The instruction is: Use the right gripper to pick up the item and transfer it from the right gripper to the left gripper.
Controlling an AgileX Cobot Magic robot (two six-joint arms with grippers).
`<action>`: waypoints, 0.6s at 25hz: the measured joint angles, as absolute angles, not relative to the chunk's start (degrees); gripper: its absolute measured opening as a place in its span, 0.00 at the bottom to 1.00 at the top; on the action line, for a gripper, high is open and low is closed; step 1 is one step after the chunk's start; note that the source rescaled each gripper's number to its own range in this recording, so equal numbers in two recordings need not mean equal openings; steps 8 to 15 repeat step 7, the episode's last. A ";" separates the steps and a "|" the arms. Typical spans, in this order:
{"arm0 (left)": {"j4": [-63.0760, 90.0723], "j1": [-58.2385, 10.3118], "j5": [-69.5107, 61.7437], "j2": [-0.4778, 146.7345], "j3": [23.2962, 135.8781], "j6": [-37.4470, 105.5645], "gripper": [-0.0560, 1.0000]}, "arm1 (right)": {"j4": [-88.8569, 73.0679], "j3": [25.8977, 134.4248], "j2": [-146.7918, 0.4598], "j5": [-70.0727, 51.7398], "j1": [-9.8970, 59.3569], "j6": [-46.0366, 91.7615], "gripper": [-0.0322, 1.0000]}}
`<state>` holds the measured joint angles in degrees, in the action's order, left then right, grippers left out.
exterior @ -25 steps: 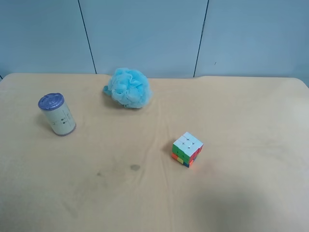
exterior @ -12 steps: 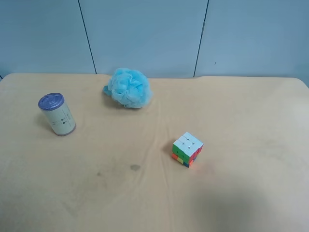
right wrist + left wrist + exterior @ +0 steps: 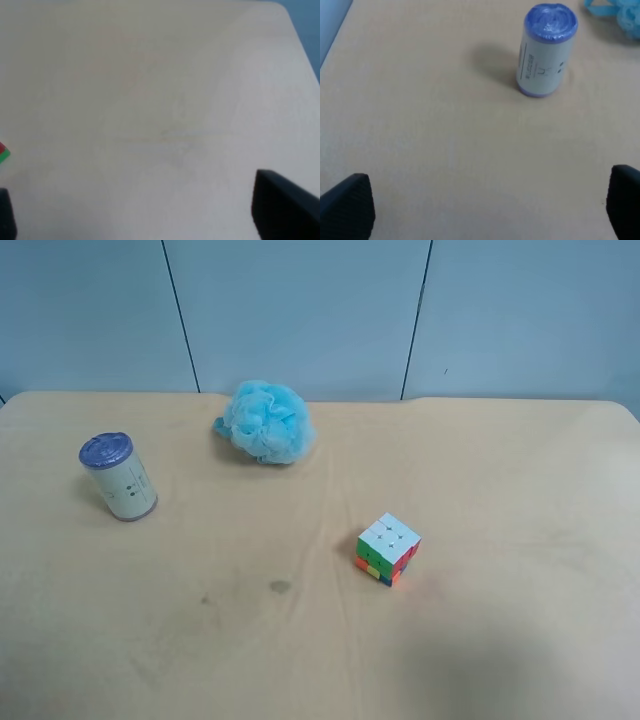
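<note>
The item, a small off-white can (image 3: 119, 477) with a purple-blue lid, stands upright at the left of the tan table (image 3: 480, 490) in the exterior high view. It also shows in the left wrist view (image 3: 543, 49), well ahead of my left gripper (image 3: 485, 212), which is open and empty with its fingertips (image 3: 347, 207) wide apart. My right gripper (image 3: 135, 212) is open and empty over bare table; one fingertip (image 3: 282, 205) shows clearly. Neither arm shows in the exterior high view.
A fluffy light-blue puff (image 3: 265, 421) lies at the back of the table, right of the can. A multicoloured cube (image 3: 387, 548) sits near the middle; its corner (image 3: 3, 152) shows in the right wrist view. A blue wall (image 3: 320, 310) stands behind.
</note>
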<state>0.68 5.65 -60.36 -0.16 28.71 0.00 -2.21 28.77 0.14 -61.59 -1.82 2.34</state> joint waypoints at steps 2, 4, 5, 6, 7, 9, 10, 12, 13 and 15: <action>0.73 5.59 -60.36 -0.16 28.71 0.00 0.82 | -2.21 28.77 0.14 -61.59 -1.82 2.34 0.78; 0.73 5.59 -60.36 -0.16 28.71 0.00 0.82 | -2.21 28.77 0.14 -61.59 -1.82 2.34 0.78; 0.73 5.59 -60.36 -0.16 28.71 0.00 0.82 | -2.21 28.77 0.14 -61.59 -1.82 2.34 0.78; 0.73 5.59 -60.36 -0.16 28.71 0.00 0.82 | -2.21 28.77 0.14 -61.59 -1.82 2.34 0.78; 0.73 5.59 -60.36 -0.16 28.71 0.00 0.82 | -2.21 28.77 0.14 -61.59 -1.82 2.34 0.78; 0.73 5.59 -60.36 -0.16 28.71 0.00 0.82 | -2.21 28.77 0.14 -61.59 -1.82 2.34 0.78; 0.73 5.59 -60.36 -0.16 28.71 0.00 0.82 | -2.21 28.77 0.14 -61.59 -1.82 2.34 0.78; 0.73 5.59 -60.36 -0.16 28.71 0.00 0.82 | -2.21 28.77 0.14 -61.59 -1.82 2.34 0.78; 0.73 5.59 -60.36 -0.16 28.71 0.00 0.82 | -2.21 28.77 0.14 -61.59 -1.82 2.34 0.78; 0.73 5.59 -60.36 -0.16 28.71 0.00 0.82 | -2.21 28.77 0.14 -61.59 -1.82 2.34 0.78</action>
